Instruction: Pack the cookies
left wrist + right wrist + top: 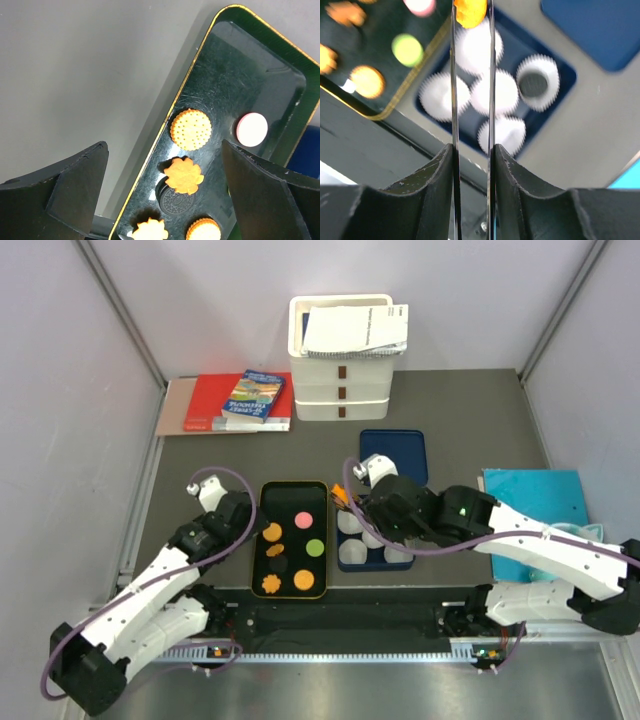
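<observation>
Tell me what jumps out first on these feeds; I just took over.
The right gripper pinches an orange cookie above the blue tray of white paper cups, one cup already holding a dark cookie. Left of it, the gold-rimmed black tray carries loose cookies in orange, pink, green and black, with the open left gripper over its left edge.

Orange cookie (470, 14) between right end effector (471, 5) fingertips, above white paper cups (492, 92) in blue tray (515, 40)
</observation>
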Controlling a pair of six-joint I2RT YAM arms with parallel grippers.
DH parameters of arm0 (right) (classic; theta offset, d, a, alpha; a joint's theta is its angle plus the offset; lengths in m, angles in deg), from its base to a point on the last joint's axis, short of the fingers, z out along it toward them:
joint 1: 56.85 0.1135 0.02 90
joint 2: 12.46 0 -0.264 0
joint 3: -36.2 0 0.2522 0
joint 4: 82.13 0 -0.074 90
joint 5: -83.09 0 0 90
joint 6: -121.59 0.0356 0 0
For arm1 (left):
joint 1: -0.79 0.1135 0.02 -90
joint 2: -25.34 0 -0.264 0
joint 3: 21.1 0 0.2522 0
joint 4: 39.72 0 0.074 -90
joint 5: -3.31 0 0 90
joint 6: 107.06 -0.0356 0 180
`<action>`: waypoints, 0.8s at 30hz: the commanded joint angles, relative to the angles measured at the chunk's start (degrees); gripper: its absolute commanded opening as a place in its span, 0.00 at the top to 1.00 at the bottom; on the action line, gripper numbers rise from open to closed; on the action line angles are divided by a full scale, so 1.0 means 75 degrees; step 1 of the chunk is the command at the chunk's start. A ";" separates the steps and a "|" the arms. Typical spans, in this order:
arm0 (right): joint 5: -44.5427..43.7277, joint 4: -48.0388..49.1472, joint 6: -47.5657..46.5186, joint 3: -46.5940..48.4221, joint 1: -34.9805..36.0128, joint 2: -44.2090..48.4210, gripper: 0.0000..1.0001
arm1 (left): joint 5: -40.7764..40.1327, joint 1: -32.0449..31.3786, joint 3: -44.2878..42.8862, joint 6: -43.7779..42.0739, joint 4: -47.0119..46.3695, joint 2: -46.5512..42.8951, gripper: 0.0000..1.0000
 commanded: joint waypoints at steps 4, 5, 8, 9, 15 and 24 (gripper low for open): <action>-0.0324 -0.0206 0.0622 -0.0721 -0.0034 0.0636 0.70 | 0.0348 -0.0045 -0.0124 -0.0082 -0.0538 0.0598 0.01; -0.0312 -0.0170 0.0634 -0.0768 -0.0034 0.0637 0.70 | 0.0384 -0.0034 -0.0148 -0.0116 -0.0538 0.0657 0.01; -0.0300 -0.0077 0.0646 -0.0897 -0.0034 0.0614 0.70 | 0.0431 -0.0045 -0.0218 -0.0152 -0.0503 0.0810 0.01; -0.0300 -0.0041 0.0634 -0.0956 -0.0034 0.0590 0.70 | 0.0443 -0.0045 -0.0230 -0.0152 -0.0503 0.0833 0.01; -0.0242 0.0287 0.0564 -0.1132 -0.0023 0.0356 0.67 | 0.0431 -0.0045 -0.0136 -0.0164 -0.0503 0.0786 0.01; -0.0441 0.0322 0.0470 -0.0746 -0.0034 0.0238 0.46 | 0.0314 -0.0045 -0.0148 -0.0222 -0.0444 0.0728 0.01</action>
